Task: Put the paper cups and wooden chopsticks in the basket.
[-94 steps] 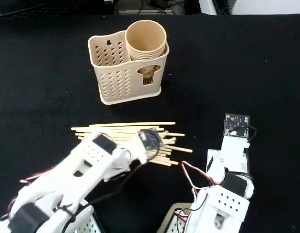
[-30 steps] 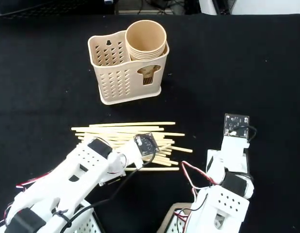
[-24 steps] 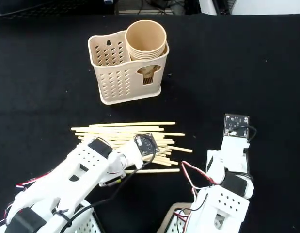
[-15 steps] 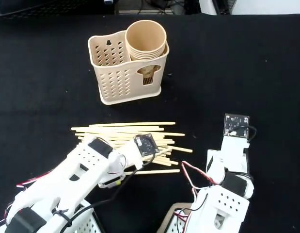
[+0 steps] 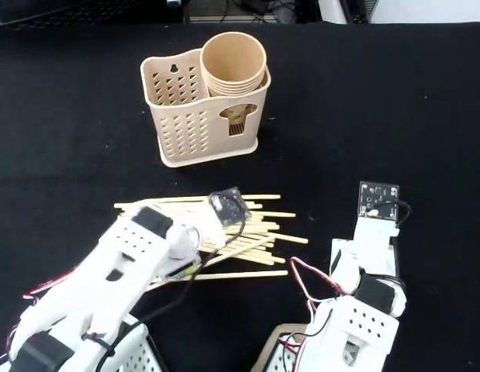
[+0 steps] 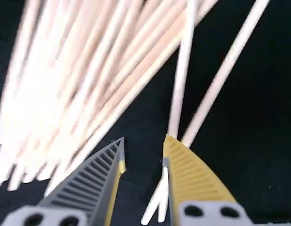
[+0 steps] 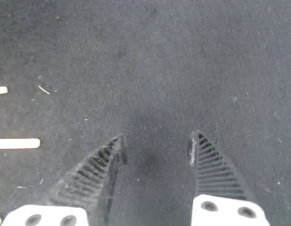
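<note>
Left pincer (image 6: 143, 146), jaws apart, is still at the near edge of the wooden chopsticks (image 6: 89, 70), a couple lying apart from the pile. None is gripped yet; right pincer (image 7: 157, 148) also stands apart.

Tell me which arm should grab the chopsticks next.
Left. The left tool hangs open right over the chopsticks, with a couple of sticks at its yellow jaw. The right tool is open over bare black cloth, off to the side of the pile's ends.
</note>
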Controlling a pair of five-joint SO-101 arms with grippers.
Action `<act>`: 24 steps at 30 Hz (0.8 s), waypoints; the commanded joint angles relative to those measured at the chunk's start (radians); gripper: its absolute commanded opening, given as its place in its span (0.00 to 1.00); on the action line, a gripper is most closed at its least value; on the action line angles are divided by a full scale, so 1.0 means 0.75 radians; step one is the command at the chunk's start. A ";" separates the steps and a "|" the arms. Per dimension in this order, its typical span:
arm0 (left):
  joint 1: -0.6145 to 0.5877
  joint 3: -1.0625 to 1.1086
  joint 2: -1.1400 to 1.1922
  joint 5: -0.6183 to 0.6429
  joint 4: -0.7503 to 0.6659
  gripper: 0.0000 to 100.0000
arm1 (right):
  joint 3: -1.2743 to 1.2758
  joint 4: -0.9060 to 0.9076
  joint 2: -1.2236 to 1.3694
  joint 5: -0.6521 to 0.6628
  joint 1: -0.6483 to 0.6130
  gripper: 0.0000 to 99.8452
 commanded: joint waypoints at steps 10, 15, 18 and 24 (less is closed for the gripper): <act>0.079 0.073 -0.014 0.002 -0.035 0.15 | -0.003 -0.029 -0.015 0.008 0.008 0.22; 0.087 0.011 -0.014 0.002 0.023 0.15 | -0.003 -0.029 -0.015 0.008 0.008 0.22; 0.107 -0.030 -0.014 -0.002 0.133 0.15 | -0.003 -0.029 -0.015 0.008 0.008 0.22; 0.220 0.003 -0.014 -0.004 0.158 0.15 | -0.003 -0.029 -0.015 0.008 0.008 0.22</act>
